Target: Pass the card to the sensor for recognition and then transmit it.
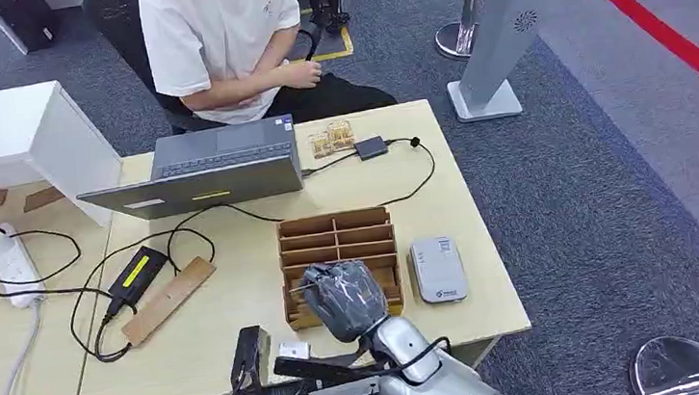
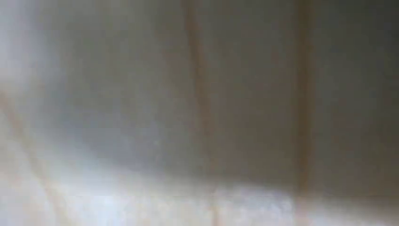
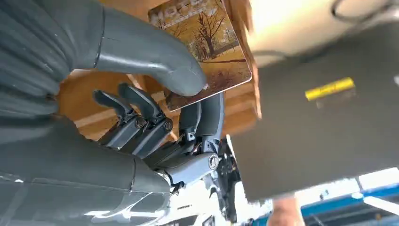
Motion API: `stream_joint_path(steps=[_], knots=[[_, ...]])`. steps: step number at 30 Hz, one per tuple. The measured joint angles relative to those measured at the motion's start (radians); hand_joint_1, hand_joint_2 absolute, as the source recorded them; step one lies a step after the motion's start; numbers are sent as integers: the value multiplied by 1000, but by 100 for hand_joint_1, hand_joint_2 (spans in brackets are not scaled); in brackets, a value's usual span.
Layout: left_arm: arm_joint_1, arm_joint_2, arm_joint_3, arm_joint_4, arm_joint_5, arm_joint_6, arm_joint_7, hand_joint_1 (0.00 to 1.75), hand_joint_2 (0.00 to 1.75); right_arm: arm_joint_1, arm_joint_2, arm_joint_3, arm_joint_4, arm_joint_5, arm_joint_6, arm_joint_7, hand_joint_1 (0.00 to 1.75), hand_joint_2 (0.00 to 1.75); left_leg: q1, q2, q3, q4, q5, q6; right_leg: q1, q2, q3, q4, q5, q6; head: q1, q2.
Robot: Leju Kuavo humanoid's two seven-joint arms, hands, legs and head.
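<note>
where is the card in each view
Head view: hidden under the right robot hand, over the wooden divided box.
Left wrist view: too blurred to tell.
Right wrist view: the card, with its autumn tree picture, pinched between the thumb and fingers.
Shared landmark: the wooden divided box, behind the card in the right wrist view and under the robot hand in the head view.

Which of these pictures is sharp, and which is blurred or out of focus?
Head view: sharp, evenly lit. Left wrist view: wholly blurred, nothing can be told. Right wrist view: the right robot hand and the card are sharp; the background is soft, with bright glare.
</note>
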Motion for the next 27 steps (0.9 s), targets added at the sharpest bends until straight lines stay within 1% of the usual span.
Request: stream_joint_path(steps=[4,11,14,20,22,27], knots=[[0,0,0,0,-3,-2,5,0,175,-16,-4,-2,-47,0,15,10,175,175,0,0,0,0,0,0,0,0,0,0,0,0,0,0],[0,0,0,0,-6,-13,9,0,175,-36,-13,-15,-127,15,22,28,175,175,0,0,0,0,0,0,0,0,0,0,0,0,0,0],[0,0,0,0,-15,-19,16,0,175,-65,-18,-27,-185,18,46,52,175,175,0,0,0,0,0,0,0,0,0,0,0,0,0,0],[-2,-5,0,0,-28,-26,26,0,175,-137,-21,-48,-251,36,81,81,175,175,0,0,0,0,0,0,0,0,0,0,0,0,0,0],[-3,-9,0,0,-33,-30,34,0,175,-159,-20,-52,-265,38,91,90,175,175,0,0,0,0,0,0,0,0,0,0,0,0,0,0],[-6,-18,-1,0,-49,-39,49,0,175,-214,-13,-58,-263,56,90,102,175,175,0,0,0,0,0,0,0,0,0,0,0,0,0,0]])
